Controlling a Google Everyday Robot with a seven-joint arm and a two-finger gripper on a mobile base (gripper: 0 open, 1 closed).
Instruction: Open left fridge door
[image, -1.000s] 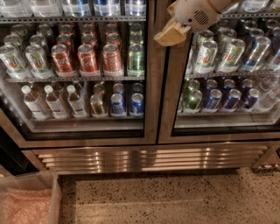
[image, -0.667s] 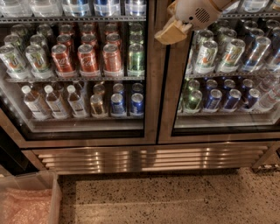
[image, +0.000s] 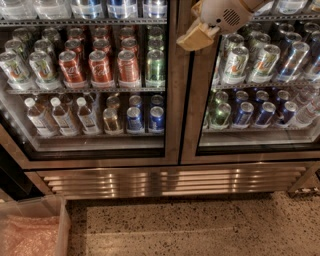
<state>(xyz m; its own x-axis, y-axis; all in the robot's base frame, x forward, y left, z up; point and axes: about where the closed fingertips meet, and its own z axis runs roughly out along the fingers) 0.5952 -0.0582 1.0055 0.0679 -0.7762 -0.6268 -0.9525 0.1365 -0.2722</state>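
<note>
Left fridge door (image: 90, 100) inspected: pincer (image: 198, 36) hangs at top centre, over the stiles where both doors meet; whether clenched or released cannot be told. Door fills the left half, shut, flush with the right door (image: 260, 100). Judged barely begun: pull outstanding.

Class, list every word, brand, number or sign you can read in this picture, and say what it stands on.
No text is readable.
Red cans behind the left fridge door: labels too blurred.
Green-white cans behind the right door: markings too blurred.
Clear bottles: labels too small.
End effector, at the top over the seam between the doors: no marking seen.
</note>
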